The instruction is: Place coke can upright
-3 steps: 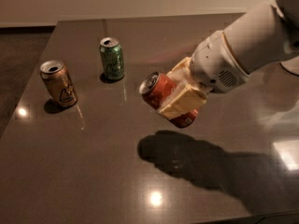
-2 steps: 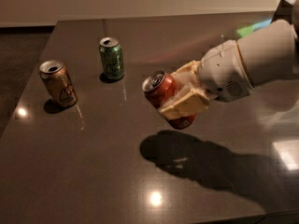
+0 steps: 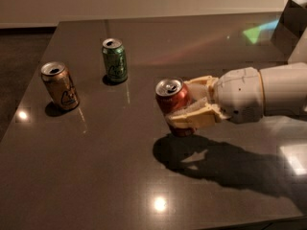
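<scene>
Dark glossy table (image 3: pixel 96 171) fills most of the camera view. White arm (image 3: pixel 273 92) is brought in from the right, low over the table, with a heavy shadow (image 3: pixel 211 159) cast below it.

Gripper (image 3: pixel 184 110) is located right of table centre. Its cream fingers (image 3: pixel 192 120) are clamped across the lower body of the coke can (image 3: pixel 169 98), one in front and one behind.

The coke can is held close to upright, leaning a little, with the open top up. Its base appears to be still clear of the surface, with no contact yet.

Green can (image 3: pixel 115 61) and golden-brown can (image 3: pixel 60 86) are stood upright well apart to the left, and neither is touched.

Judged stage: the can is about to be set down, with release not yet done.

Risks:
- If the can is released while leaning or above the surface, it could land on its rim and topple or roll.
- If the fingers are opened unevenly or drawn back sideways, the can could be dragged over, since the grip is low on the body.
- If the can is pushed down too hard, it could skid on the slick top.
- The other cans are judged too far off to be hit.
</scene>
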You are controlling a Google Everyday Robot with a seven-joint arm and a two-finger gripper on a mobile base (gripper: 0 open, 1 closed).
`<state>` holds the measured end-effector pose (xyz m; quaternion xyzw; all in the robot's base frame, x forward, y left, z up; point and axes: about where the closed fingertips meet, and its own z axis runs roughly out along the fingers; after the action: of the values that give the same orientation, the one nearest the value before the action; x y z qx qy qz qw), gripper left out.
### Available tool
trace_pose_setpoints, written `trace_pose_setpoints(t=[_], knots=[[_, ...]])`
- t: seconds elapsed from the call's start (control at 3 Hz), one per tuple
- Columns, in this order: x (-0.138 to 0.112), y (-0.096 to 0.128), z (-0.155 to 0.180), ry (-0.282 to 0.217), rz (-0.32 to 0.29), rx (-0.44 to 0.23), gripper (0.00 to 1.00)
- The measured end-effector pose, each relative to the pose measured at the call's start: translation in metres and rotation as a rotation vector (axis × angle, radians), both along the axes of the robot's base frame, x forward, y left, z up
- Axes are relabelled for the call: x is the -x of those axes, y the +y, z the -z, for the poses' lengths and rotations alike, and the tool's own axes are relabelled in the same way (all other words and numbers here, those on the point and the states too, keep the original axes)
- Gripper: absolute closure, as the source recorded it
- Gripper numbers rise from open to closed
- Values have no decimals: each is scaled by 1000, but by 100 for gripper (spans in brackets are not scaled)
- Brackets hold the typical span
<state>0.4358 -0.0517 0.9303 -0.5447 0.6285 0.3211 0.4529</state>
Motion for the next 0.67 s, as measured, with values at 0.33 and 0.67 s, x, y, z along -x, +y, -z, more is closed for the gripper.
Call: trace_pose_setpoints(t=[0.33, 0.67], knots=[[-1, -1, 5, -8, -24, -66, 100], [0, -1, 9, -20, -48, -116, 100]])
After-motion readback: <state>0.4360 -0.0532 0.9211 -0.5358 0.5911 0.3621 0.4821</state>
